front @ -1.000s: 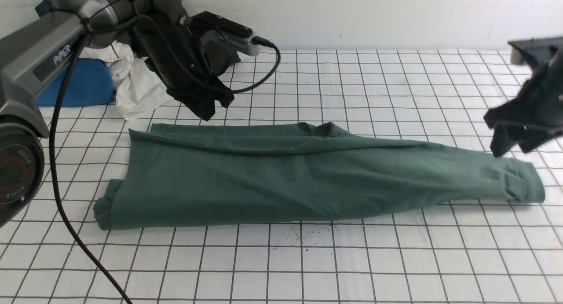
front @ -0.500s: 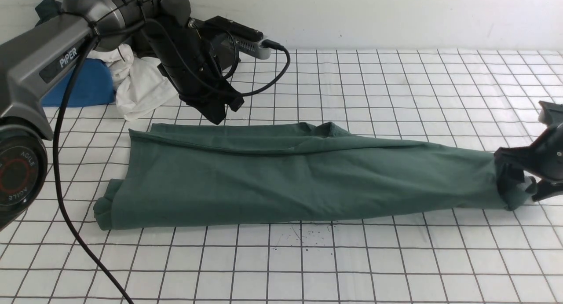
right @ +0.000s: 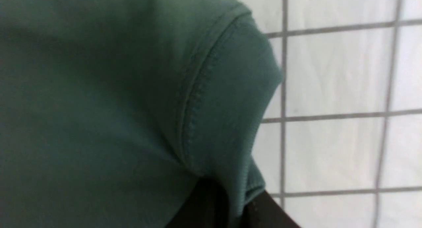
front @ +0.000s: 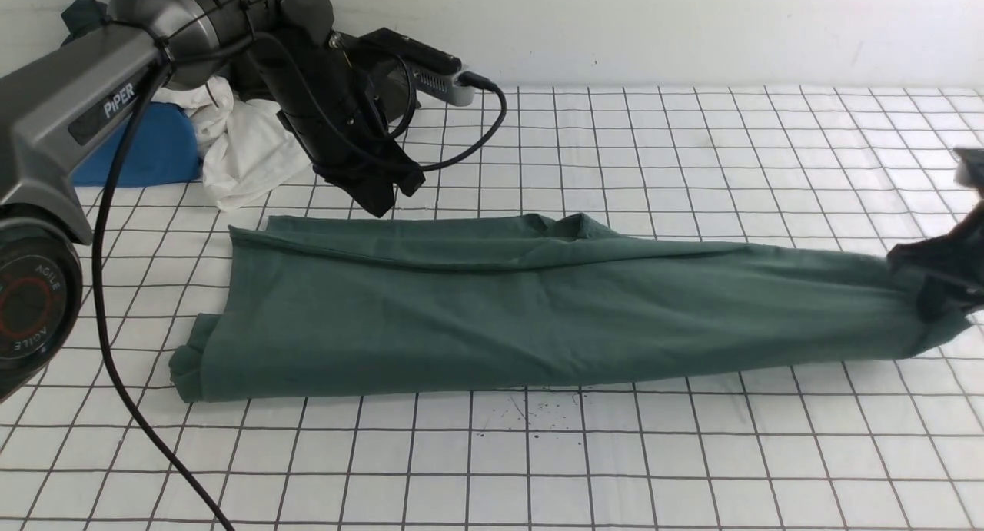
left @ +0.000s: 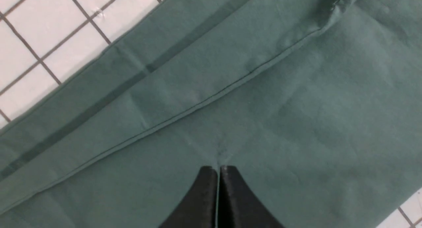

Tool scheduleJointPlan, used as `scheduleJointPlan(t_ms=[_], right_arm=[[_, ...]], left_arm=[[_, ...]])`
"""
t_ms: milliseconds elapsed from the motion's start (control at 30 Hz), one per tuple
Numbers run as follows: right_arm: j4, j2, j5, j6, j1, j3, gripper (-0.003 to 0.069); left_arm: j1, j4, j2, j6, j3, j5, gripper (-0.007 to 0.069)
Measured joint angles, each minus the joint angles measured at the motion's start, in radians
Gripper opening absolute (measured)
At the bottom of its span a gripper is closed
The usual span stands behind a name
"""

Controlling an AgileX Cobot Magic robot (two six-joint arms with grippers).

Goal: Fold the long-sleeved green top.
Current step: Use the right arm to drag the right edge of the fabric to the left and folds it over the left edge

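Observation:
The green long-sleeved top (front: 500,316) lies folded into a long band across the white gridded table (front: 692,469). My left gripper (front: 380,200) is shut and hangs well above the top. In the left wrist view its tips (left: 218,168) meet over the green cloth (left: 296,106), where there is a small pucker. My right gripper (front: 934,304) is shut on the cuff end at the far right and holds it slightly off the table. In the right wrist view the stitched cuff (right: 224,99) runs down between the right gripper's (right: 235,201) jaws.
A crumpled white cloth (front: 246,154) and a blue item (front: 146,147) lie at the back left. A black cable (front: 115,377) trails from the left arm over the table's front left. A grey device (front: 434,74) is mounted on the left arm.
My right gripper came down onto the cuff, closed on it, then lifted and pulled it right, stretching the top. The left gripper shifted slightly right early on, then stayed still.

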Motion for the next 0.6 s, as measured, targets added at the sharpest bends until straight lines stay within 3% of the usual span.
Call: scheduleJointPlan(t_ms=[100,267,367,600], right_arm=[[-0.171,-0.131,0.015,0.082,-0.016,-0.004,0.0028],[-0.263,-0.265,0.083,0.13,-0.027,-0.09,0.0028],[-0.22,-0.301,0.121,0.088,0.02,-0.172,0.0028],[0.049,-0.233,0.156,-0.048,0.372,-0.38,0.0028]], left_arm=[[0.007,0.0,-0.023,0.002,0.001,0.0,-0.0008],[0.027,0.0,-0.06,0.005,0.001,0.0,-0.0008],[0.039,0.001,-0.067,0.005,0.001,0.0,-0.0008],[0.07,0.03,-0.096,0.005,0.001,0.0,-0.0008]])
